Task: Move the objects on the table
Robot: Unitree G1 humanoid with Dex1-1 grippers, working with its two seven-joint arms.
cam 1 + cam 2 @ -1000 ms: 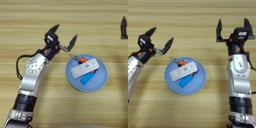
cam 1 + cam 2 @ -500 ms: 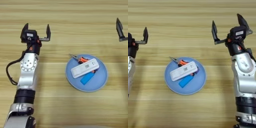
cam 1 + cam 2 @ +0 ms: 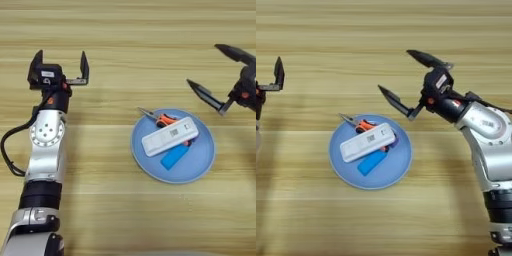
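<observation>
right tool (image 3: 408,80) apart near plate (image 3: 401,165) rim | left tool (image 3: 59,66) apart, far left | pliers (image 3: 162,119), white device (image 3: 170,136) on plate

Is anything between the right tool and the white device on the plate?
Nothing visible. The right tool hangs open, up and to the right of the plate, with only bare table between. The white device lies on top, across the pliers and a blue item, so it is uncovered.

The right claw (image 3: 406,80) has swung in from the right edge toward the plate (image 3: 343,165), fingers spread, lower tip near its upper right rim; the left claw (image 3: 59,64) has drawn back left, well apart from the plate.
</observation>
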